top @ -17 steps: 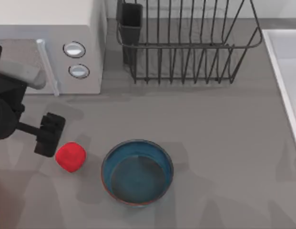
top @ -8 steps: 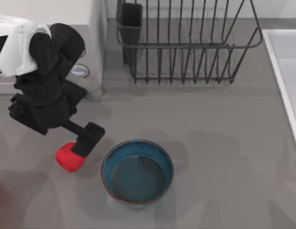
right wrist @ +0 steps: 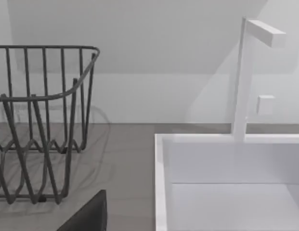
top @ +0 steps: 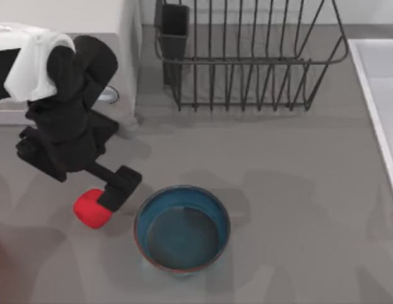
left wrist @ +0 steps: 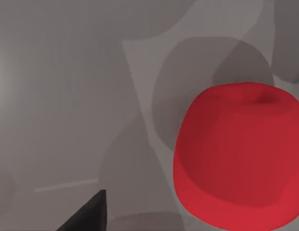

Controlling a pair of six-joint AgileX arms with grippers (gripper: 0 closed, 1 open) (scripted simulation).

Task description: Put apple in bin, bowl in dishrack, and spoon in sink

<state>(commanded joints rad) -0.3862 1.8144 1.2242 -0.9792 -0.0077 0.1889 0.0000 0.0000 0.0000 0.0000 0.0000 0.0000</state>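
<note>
Worktop (top: 297,190): grey, carrying every item seen from the top view.
Dishrack (top: 247,57): dark wire rack at 12 o'clock on the worktop, a dark square cup (top: 174,28) at its 9 o'clock corner; unmoved since half a second ago. In the right wrist view the rack (right wrist: 38,120) stands just beside the basin.
Sink (top: 380,95): pale basin with a raised white rim along the 3 o'clock edge; the right wrist view shows its wall (right wrist: 161,183) and a white tap post (right wrist: 243,77) behind it.
White box (top: 130,63): at 10 o'clock, partly covered by the left arm; one round knob edge peeks out beside the arm.
Left arm: reaching in from 9 o'clock, white sleeve and black wrist over the white box; against half a second ago it has edged slightly toward 3 o'clock.
Bowl (top: 182,228): blue-teal with an orange-brown edge, at 6 o'clock, upright, in the same spot as before.
Left tool (top: 119,188): directly over the apple's 2 o'clock side, between apple and bowl; spread or closed, cannot tell. One dark fingertip (left wrist: 86,216) shows in the left wrist view.
Apple (top: 90,209): bright red, on the worktop at 8 o'clock, just beside the bowl, not shifted; seen close in the left wrist view (left wrist: 240,159).
Writing: none legible on any item.
</note>
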